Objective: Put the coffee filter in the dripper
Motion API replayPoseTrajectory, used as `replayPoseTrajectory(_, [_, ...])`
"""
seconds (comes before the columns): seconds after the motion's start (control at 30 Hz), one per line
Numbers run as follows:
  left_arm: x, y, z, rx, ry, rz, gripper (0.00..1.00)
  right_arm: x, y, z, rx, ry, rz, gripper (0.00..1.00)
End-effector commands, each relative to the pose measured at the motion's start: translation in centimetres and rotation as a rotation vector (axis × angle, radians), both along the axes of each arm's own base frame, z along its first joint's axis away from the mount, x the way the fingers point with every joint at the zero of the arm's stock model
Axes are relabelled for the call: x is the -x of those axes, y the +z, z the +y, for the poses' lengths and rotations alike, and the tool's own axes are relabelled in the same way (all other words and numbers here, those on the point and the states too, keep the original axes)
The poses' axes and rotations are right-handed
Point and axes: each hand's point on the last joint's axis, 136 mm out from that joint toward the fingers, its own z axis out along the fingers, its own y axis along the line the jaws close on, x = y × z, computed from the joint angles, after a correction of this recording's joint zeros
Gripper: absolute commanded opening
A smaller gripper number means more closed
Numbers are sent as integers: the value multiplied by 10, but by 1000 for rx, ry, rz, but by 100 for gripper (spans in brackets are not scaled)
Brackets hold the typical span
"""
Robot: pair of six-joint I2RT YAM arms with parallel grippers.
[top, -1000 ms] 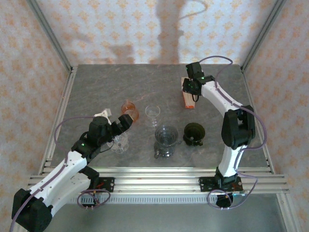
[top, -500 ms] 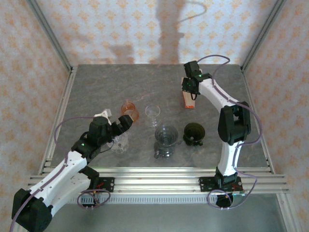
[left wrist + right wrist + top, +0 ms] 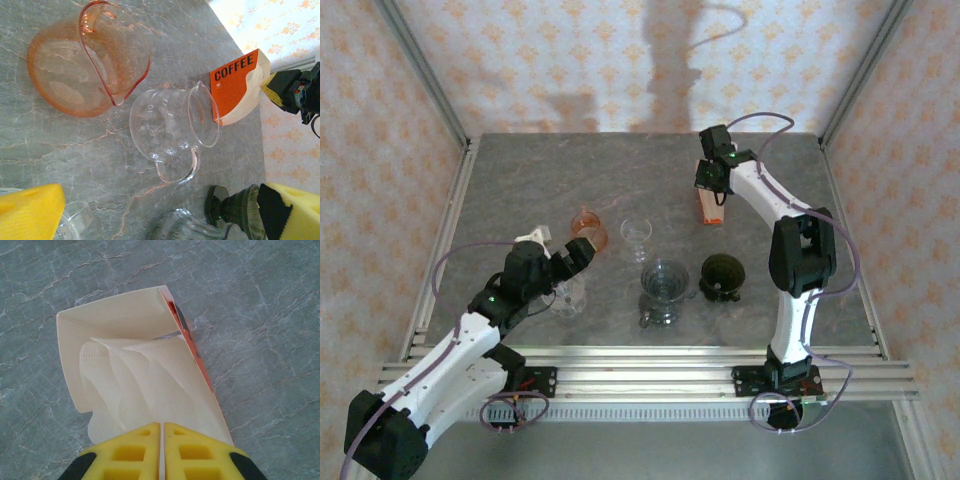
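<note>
An orange "COFFEE" box [image 3: 708, 205] lies open at the back right of the table, with white paper filters fanning out of it. In the right wrist view my right gripper [image 3: 161, 427] is shut on the near edge of a coffee filter [image 3: 145, 385], a thin sliver of paper between the yellow pads. Seen from above, that gripper [image 3: 713, 185] sits over the box's far end. A dark green dripper [image 3: 722, 275] stands at mid-table right, beside a clear ribbed glass dripper [image 3: 665, 280]. My left gripper [image 3: 575, 255] is open, hovering near the glassware with nothing between its fingers.
An orange glass vessel [image 3: 85, 60] and a small clear glass pitcher [image 3: 170, 125] stand left of the box [image 3: 232, 85]. Another clear glass piece [image 3: 567, 297] sits under my left arm. Aluminium rails frame the table [image 3: 520, 180], and papered walls enclose it.
The right gripper's fingers have closed on the filter at the box, and that wrist has shifted slightly left. The left arm has not moved.
</note>
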Motion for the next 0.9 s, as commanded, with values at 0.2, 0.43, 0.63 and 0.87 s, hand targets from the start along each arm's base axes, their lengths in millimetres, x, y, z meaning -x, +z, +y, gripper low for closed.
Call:
replayPoseTrajectory(0.2, [1,4,0,-15,-7,-13,100,-4,8,-9,55,-1,-12,0])
replayPoseTrajectory(0.43, [1,5,0,-8,-8,-14,100,1,23,-9,57,33,-45,10])
replayPoseTrajectory(0.63, [-1,3,-1,1,-6,-16,100,2,18,-6,58,55,-33,21])
replayPoseTrajectory(0.87, [-2,0,-3,1,-14,-6,100,-6,12,-2,48,55,-28,21])
